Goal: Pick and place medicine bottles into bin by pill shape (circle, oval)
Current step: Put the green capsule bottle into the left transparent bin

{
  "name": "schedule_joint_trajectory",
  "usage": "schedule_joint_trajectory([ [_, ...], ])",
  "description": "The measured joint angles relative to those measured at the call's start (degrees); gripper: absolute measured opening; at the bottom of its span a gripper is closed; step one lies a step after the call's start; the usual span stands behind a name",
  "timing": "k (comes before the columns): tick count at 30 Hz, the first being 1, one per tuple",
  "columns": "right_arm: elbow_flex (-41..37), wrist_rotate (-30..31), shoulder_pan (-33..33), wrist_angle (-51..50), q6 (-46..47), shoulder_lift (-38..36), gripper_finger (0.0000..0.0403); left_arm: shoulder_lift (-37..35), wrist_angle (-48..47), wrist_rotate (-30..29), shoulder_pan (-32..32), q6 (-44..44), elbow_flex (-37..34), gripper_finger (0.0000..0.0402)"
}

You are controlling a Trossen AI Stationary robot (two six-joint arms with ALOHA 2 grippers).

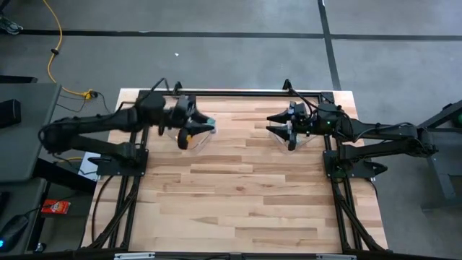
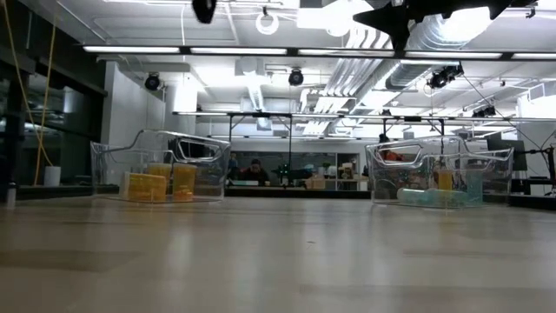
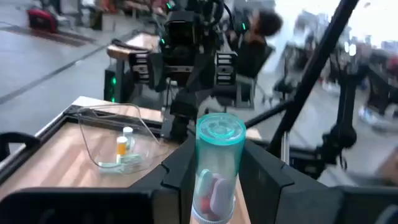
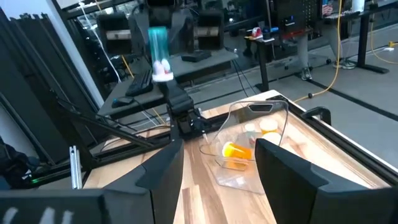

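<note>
My left gripper (image 1: 198,128) is high over the far left of the table, above the left clear bin (image 1: 189,139), and is shut on a teal see-through medicine bottle (image 3: 217,158). Pale and pink pills show inside the bottle. Orange bottles (image 2: 161,184) stand in the left bin (image 2: 161,165). An orange bottle and pale ones (image 3: 123,149) lie in the right clear bin (image 3: 118,140). My right gripper (image 4: 217,168) hovers open and empty at the far right, facing the left arm, with its fingers near the right bin (image 1: 312,134). My left gripper pinches the teal bottle's side walls (image 3: 202,183) between its two fingers (image 3: 180,168), on the lower half above the white cap (image 4: 163,74). The fingers reach level toward the table's right. The bottle stands upright with its cap end down, lifted clear of bin and table.
A black frame rail (image 1: 238,94) runs along the table's far edge, with frame legs down both sides. The wooden tabletop (image 1: 238,195) stretches bare toward the near edge. A person sits in the room beyond the table (image 2: 254,169).
</note>
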Motion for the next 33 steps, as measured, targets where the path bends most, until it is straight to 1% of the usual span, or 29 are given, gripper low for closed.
schedule_joint_trajectory([
  [3,0.00,0.00,0.00,0.04,0.04,0.00,0.0193,-4.39,9.49,-5.49,-2.86,-3.32,-9.12,0.0092],
  [6,0.00,-0.05,0.00,0.06,0.00,0.00,0.0193,-7.72,17.73,-11.22,-5.19,-4.61,-16.79,0.0092],
  [8,0.00,-0.28,0.00,0.07,0.02,0.00,0.0193,-8.91,22.31,-14.43,-6.25,-5.08,-20.45,0.0092],
  [10,0.00,-0.35,0.00,0.08,0.09,0.00,0.0193,-9.87,24.76,-16.48,-6.70,-5.10,-22.76,0.0092],
  [13,0.00,-0.37,0.00,0.07,0.05,0.00,0.0193,-10.61,25.97,-17.94,-6.70,-5.09,-23.58,0.0092],
  [26,0.00,-0.38,0.00,0.07,0.02,0.02,0.0193,-10.69,26.37,-17.94,-6.70,-4.05,-23.58,0.0092],
  [29,0.00,-0.39,0.00,0.07,0.02,0.02,0.0193,-10.67,26.37,-18.11,-6.64,-6.13,-23.58,0.0092],
  [33,0.00,-0.38,0.00,0.07,0.04,0.02,0.0193,-10.82,25.74,-19.35,-4.97,-6.45,-23.45,0.0092],
])
